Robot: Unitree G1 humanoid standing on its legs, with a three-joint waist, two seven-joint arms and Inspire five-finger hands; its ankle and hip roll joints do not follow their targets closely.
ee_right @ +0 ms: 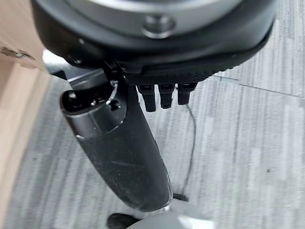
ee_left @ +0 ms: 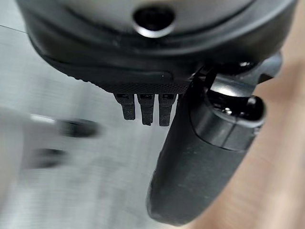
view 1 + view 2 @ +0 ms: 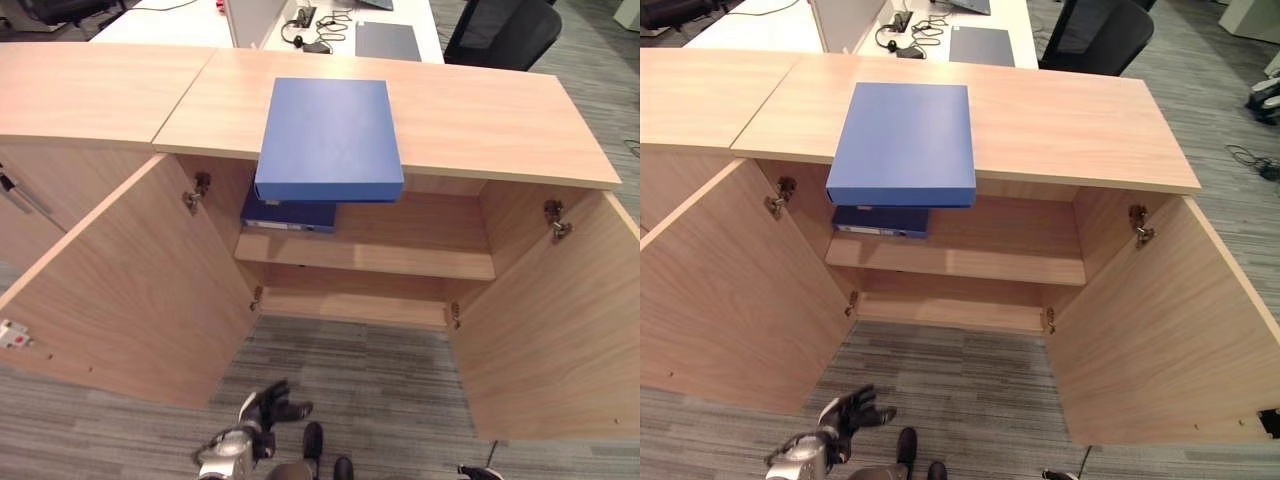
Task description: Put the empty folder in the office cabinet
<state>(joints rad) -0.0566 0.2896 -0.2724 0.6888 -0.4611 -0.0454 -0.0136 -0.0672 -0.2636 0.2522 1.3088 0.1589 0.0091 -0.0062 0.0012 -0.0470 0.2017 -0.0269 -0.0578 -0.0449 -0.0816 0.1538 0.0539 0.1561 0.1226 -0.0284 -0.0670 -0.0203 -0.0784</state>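
A blue folder [image 3: 328, 135] lies flat on top of the wooden office cabinet [image 3: 480, 110], its near end overhanging the front edge. Both cabinet doors stand wide open. On the inner shelf [image 3: 400, 255] below, a darker blue folder [image 3: 290, 215] lies at the left. My left hand [image 3: 268, 408] hangs low over the carpet in front of the cabinet, well below the folder, fingers relaxed and holding nothing. In the left wrist view its thumb [image 2: 200, 167] sticks out straight. My right hand [image 1: 119, 152] is over the carpet beside a wooden panel, fingers straight and empty.
The open left door [image 3: 130, 280] and right door [image 3: 550, 330] flank the floor space in front of the cabinet. A second cabinet top [image 3: 80, 90] adjoins at the left. Behind stand a white desk with cables and a dark pad [image 3: 387, 40], and a black office chair [image 3: 505, 30].
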